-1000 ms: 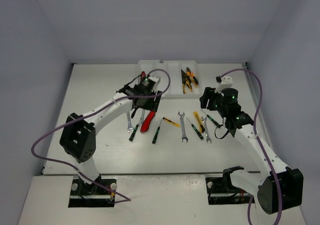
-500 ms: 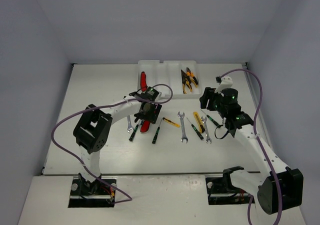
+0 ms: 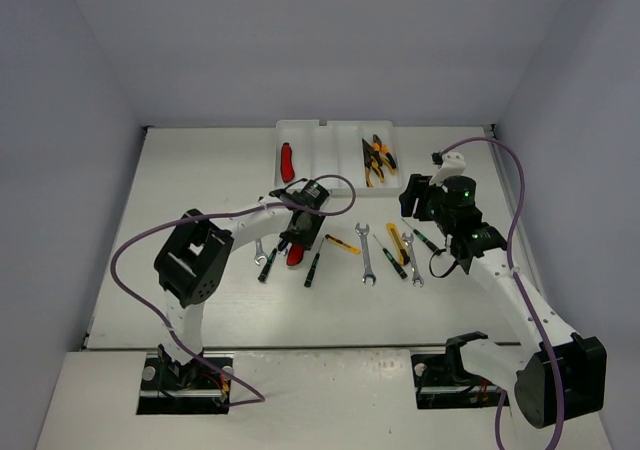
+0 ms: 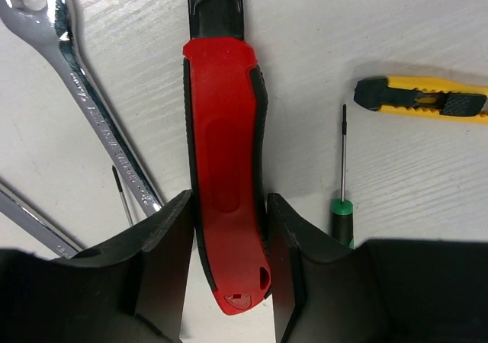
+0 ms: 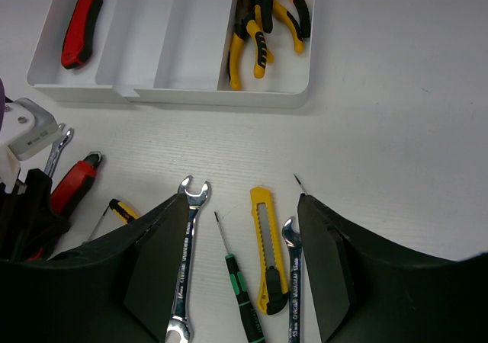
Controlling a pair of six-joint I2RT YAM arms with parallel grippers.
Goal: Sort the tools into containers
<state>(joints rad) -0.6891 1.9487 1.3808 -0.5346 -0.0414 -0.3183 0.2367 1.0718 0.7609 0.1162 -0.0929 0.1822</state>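
Observation:
A red cutter [image 4: 225, 168] lies on the table [image 3: 200, 190] with its black tip pointing away from me. My left gripper [image 4: 229, 202] is down over it, one finger against each side of the handle; in the top view it is [image 3: 298, 238] just in front of the tray. The white tray [image 3: 325, 160] holds another red cutter [image 3: 287, 160] in its left slot and yellow pliers [image 3: 377, 160] in its right slot. My right gripper [image 5: 242, 206] is open and empty above a yellow cutter [image 5: 265, 244], a screwdriver [image 5: 236, 282] and two wrenches.
Beside the gripped cutter lie a silver wrench [image 4: 99, 114], a small yellow cutter [image 4: 423, 99] and a green-collared screwdriver [image 4: 343, 198]. More wrenches and screwdrivers lie in a row across the middle of the table [image 3: 364, 255]. The tray's two middle slots [image 5: 183, 38] hold nothing.
The left gripper left the tray, where a red cutter now lies in the left slot, drew back and came down on the second red cutter. The right arm has not moved.

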